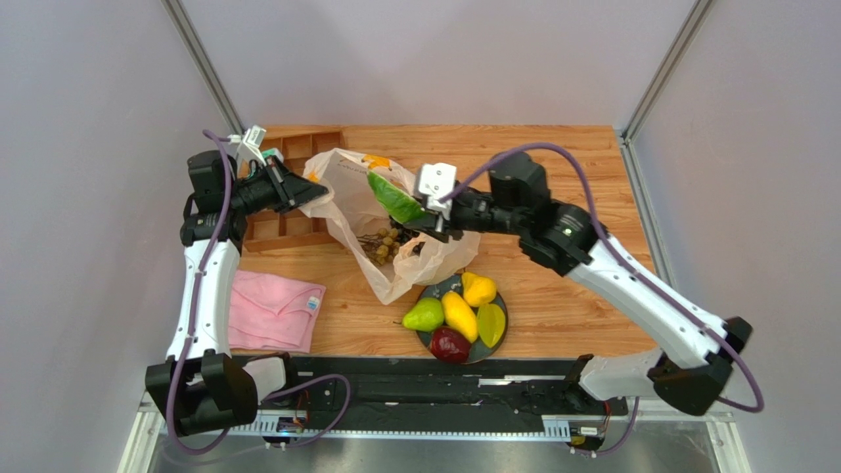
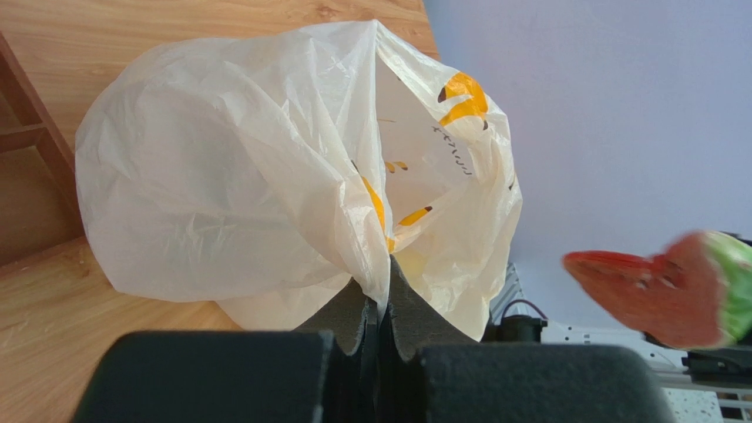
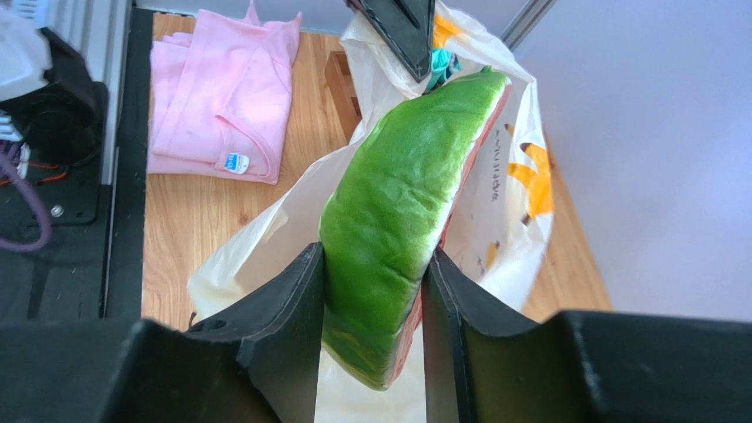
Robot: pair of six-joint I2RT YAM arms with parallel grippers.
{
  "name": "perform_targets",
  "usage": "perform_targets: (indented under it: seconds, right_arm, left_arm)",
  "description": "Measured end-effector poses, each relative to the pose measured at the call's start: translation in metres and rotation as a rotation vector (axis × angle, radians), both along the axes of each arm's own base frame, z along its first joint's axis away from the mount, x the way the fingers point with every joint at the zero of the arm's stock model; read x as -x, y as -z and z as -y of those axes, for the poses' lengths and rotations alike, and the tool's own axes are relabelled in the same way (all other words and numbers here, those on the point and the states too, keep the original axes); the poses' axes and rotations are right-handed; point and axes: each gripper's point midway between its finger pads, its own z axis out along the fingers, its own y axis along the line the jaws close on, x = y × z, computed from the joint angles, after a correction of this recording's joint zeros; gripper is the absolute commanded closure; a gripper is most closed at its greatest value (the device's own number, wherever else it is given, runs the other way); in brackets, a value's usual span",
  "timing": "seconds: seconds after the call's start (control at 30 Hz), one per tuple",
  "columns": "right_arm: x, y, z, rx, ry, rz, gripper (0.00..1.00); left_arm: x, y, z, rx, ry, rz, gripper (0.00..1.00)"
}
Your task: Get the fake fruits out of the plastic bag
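The cream plastic bag [image 1: 357, 202] with banana prints lies open on the wooden table. My left gripper [image 1: 314, 194] is shut on the bag's rim [image 2: 375, 264] and holds it up. My right gripper [image 1: 426, 219] is shut on the watermelon slice [image 1: 395, 200], green rind up, above the bag's mouth; the slice also shows in the right wrist view [image 3: 402, 211] and in the left wrist view [image 2: 671, 286]. A grape bunch [image 1: 385, 243] shows through the bag. The pear [image 1: 423, 315], mango [image 1: 459, 315], lemon [image 1: 479, 289], a second yellow-green fruit [image 1: 491, 323] and dark red apple [image 1: 449, 345] lie on the plate [image 1: 439, 288].
A folded pink cloth [image 1: 271, 308] lies at the near left, also in the right wrist view [image 3: 221, 97]. A wooden tray with compartments [image 1: 286, 232] stands at the back left behind the bag.
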Motion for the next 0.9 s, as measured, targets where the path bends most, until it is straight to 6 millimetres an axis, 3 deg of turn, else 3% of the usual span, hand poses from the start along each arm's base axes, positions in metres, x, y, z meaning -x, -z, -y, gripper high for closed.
perform_targets:
  seconds: [0.1, 0.2, 0.4, 0.47, 0.6, 0.9]
  right_arm:
    - [0.028, -0.015, 0.029, 0.02, -0.047, 0.055, 0.89]
    - [0.058, -0.006, 0.059, 0.084, -0.103, 0.076, 0.88]
    - [0.097, 0.071, 0.103, 0.311, -0.206, 0.001, 0.87]
    - [0.102, 0.104, 0.112, 0.395, -0.23, -0.056, 0.85]
    - [0.104, 0.149, 0.124, 0.52, -0.262, -0.146, 0.85]
    - [0.096, 0.213, 0.122, 0.698, -0.293, -0.333, 0.86]
  left_arm:
    - [-0.001, 0.004, -0.001, -0.015, -0.002, -0.007, 1.0]
    - [-0.001, 0.005, -0.003, -0.03, -0.006, -0.004, 1.0]
    - [-0.008, 0.0, -0.006, -0.045, -0.017, 0.003, 1.0]
    - [-0.015, -0.008, -0.008, -0.056, -0.019, 0.019, 1.0]
    - [-0.026, -0.016, -0.012, -0.085, -0.026, 0.042, 1.0]
    - [-0.023, -0.013, -0.013, -0.097, -0.028, 0.036, 1.0]
